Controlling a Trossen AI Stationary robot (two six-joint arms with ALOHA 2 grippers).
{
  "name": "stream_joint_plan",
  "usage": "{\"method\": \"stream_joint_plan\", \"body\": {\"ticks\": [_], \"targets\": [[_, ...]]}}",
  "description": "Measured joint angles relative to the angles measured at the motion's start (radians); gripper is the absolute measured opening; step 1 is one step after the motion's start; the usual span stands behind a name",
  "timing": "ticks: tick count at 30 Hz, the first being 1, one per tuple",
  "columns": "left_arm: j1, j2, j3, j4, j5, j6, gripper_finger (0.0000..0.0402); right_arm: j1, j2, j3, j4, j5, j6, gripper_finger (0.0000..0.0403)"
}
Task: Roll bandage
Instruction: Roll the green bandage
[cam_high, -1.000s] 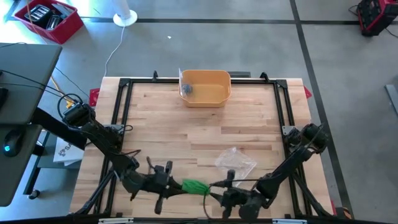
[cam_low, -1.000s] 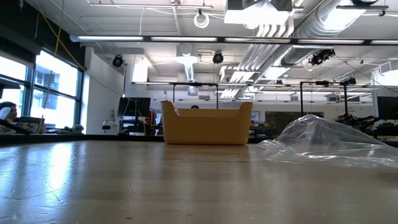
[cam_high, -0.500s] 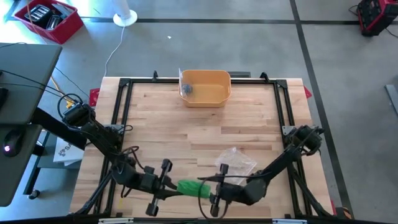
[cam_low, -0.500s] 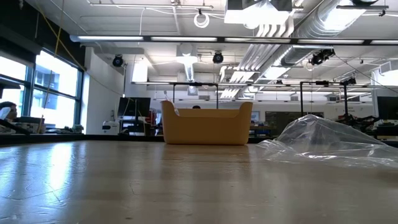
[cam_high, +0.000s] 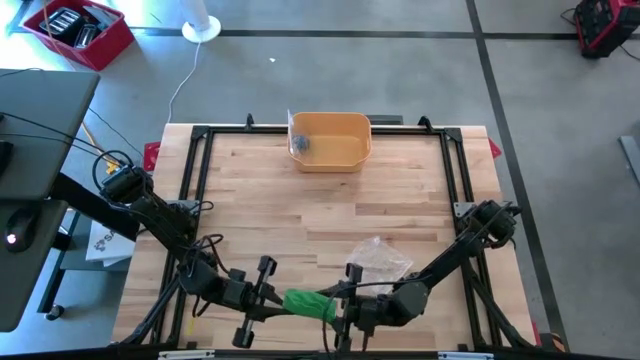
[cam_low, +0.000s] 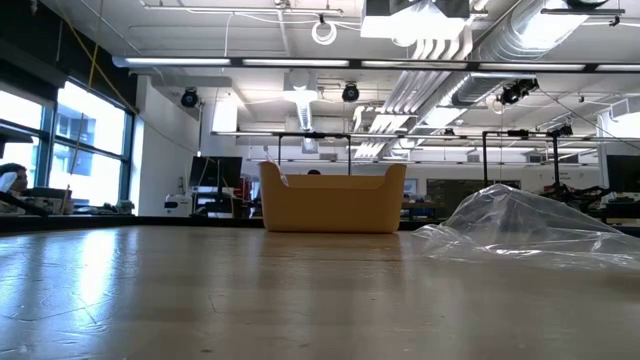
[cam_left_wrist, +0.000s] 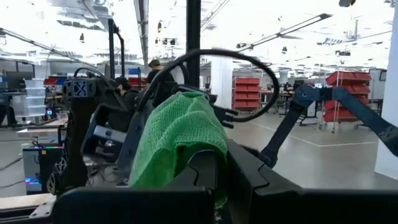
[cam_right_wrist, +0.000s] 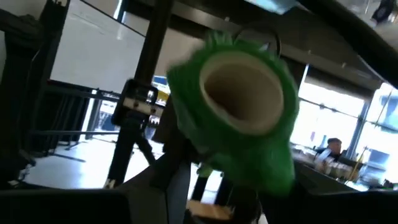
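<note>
A green mesh bandage hangs in the air above the table's near edge, between my two grippers. My left gripper comes from the table's left and is shut on the bandage's cloth. My right gripper comes from the right and is part open at the rolled part, whose cardboard core faces its wrist camera end-on. Neither gripper nor the bandage shows in the low view. My left gripper pinches the loose green mesh cloth between its two fingers, coming about level from the table's left. The cloth bunches up in several layers above the fingertips, clear of the table. My right gripper has its two fingers part open at the roll's lower curved side, coming from the table's right and slanting a little upward. The fingers lie along the roll's axis. The roll is lifted clear of the table; the exact contact is hidden behind the roll.
A clear plastic bag lies on the wood just beyond the right gripper. A yellow bin stands at the table's far edge. Black frame rails run along the table's sides. Bare wood lies between the bag and the bin.
My right gripper has risen, moved toward the table's left and tipped its fingers upward, bringing its part-open fingers closer to my left gripper. My left gripper has tipped up and rolled about its own line, rising as well. The bandage stays held in the air between them.
</note>
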Motion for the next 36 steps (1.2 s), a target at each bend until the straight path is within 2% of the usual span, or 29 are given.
{"method": "stream_joint_plan", "body": {"ticks": [3, 6, 14, 21, 25, 31, 36], "targets": [[-0.004, 0.000, 0.000, 0.003, 0.001, 0.004, 0.0007, 0.010, 0.000, 0.020, -0.002, 0.010, -0.044, 0.0151], [-0.008, 0.000, 0.000, 0.003, 0.000, 0.008, 0.0007, 0.015, 0.000, 0.026, -0.004, 0.030, -0.055, 0.0131], [-0.010, 0.000, 0.000, 0.003, 0.021, 0.013, 0.0007, 0.026, 0.000, 0.026, -0.009, 0.096, -0.109, 0.0010], [-0.046, 0.000, -0.001, 0.068, 0.020, 0.134, 0.0007, 0.023, 0.000, 0.013, -0.077, 0.231, -0.068, 0.0002], [-0.079, 0.001, -0.002, 0.102, -0.063, 0.225, 0.0007, 0.024, 0.003, -0.014, -0.113, 0.166, 0.063, 0.0001], [-0.091, 0.001, -0.002, 0.089, -0.200, 0.280, 0.0007, 0.025, 0.076, -0.014, -0.092, 0.094, 0.197, 0.0000], [-0.068, 0.001, -0.002, 0.021, -0.259, 0.270, 0.0007, 0.038, 0.096, -0.014, 0.022, 0.094, 0.153, 0.0000]]}}
